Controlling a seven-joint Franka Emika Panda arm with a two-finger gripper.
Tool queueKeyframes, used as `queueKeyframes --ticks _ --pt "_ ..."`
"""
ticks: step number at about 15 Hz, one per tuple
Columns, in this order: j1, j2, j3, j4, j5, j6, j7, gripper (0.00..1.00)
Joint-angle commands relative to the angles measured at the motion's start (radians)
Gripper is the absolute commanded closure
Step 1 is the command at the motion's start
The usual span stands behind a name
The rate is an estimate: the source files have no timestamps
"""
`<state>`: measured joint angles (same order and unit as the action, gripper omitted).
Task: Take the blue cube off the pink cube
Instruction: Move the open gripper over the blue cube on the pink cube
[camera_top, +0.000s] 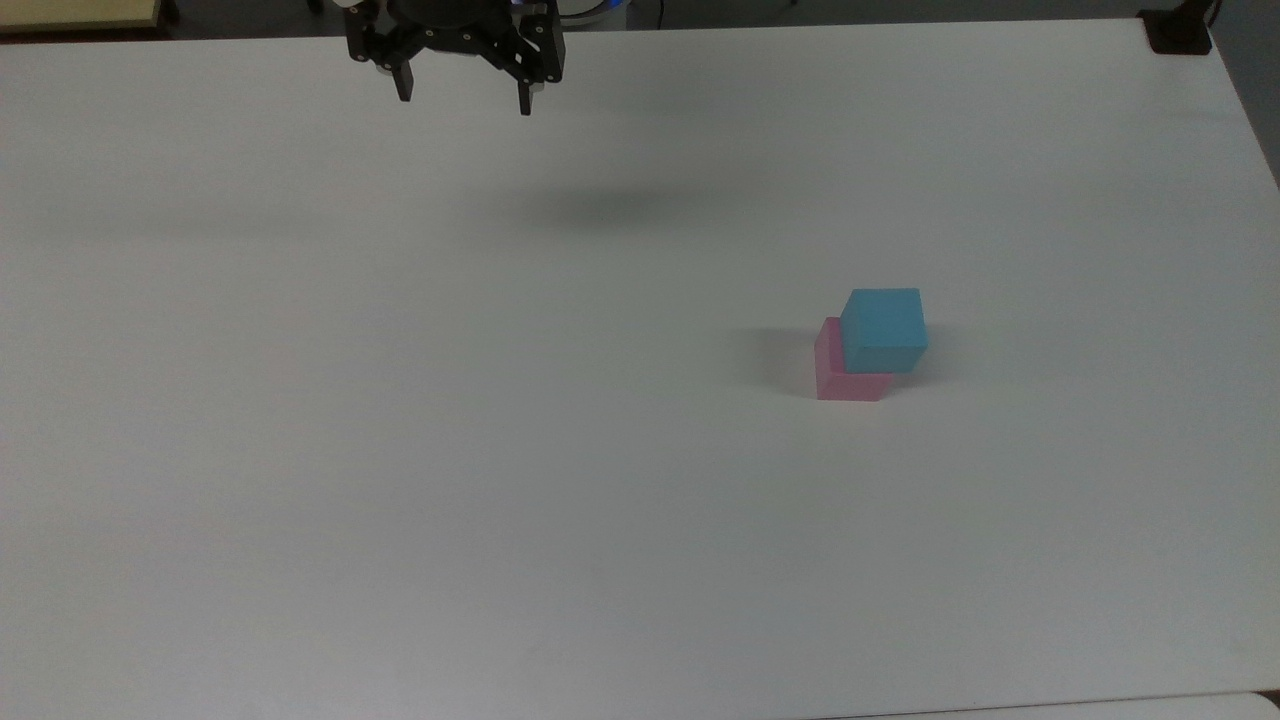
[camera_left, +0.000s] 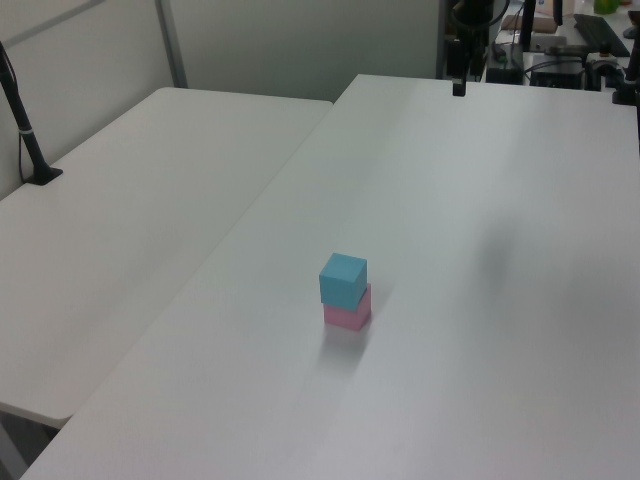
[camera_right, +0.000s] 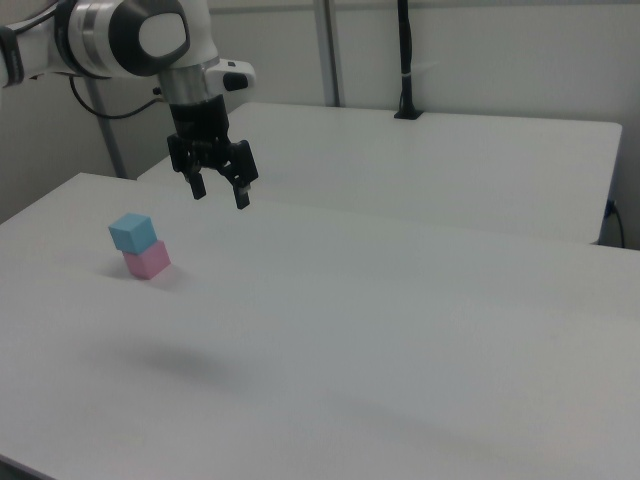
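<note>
1. I judge the step in hand to be the approach; the end effector (camera_top: 463, 98) hangs high above the worktop (camera_top: 400, 450) with its two fingers spread apart and nothing between them, so no grasp has begun.

2. The blue cube (camera_top: 884, 330) sits on top of the pink cube (camera_top: 845, 372), and the pair stands alone on the worktop; the blue one is not squared up on the pink, since in the top view it overhangs toward the top view's right and leaves a strip of pink showing on the top view's left and below.

3. To do this well, I want to bring the end effector over the blue cube first and only then descend; coming in sideways at cube height risks knocking the stack over.

4. I would turn the wrist so the fingers line up with two opposite flat faces of the blue cube, then lower only as far as its upper half; going deeper could pinch the pink cube too, or drag it along.

5. I would close gently and lift straight up, because the offset stacking suggests the blue cube could tip off if nudged.

6. Relative to the end effector, the stack lies well apart; in the top view it is far to the right and lower in the picture; in the right view it stands on the worktop to the right view's left of the end effector and below it.
</note>
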<state>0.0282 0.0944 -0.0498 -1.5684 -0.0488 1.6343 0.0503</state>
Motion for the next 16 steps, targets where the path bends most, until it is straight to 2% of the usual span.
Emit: queueKeyframes --ticks 1,9,11,13,16 --pt "-0.016 -0.039 0.001 -0.033 0.007 -0.001 0.007 0.00" --pt "-0.010 -0.028 0.002 -0.032 0.018 0.002 -0.001 0.00" --pt "0.001 0.014 0.017 -0.003 0.035 0.007 0.016 0.00" --pt "0.068 0.085 0.031 0.030 0.087 0.039 0.076 0.00" --pt "0.157 0.125 0.033 0.030 0.090 0.145 0.236 0.00"
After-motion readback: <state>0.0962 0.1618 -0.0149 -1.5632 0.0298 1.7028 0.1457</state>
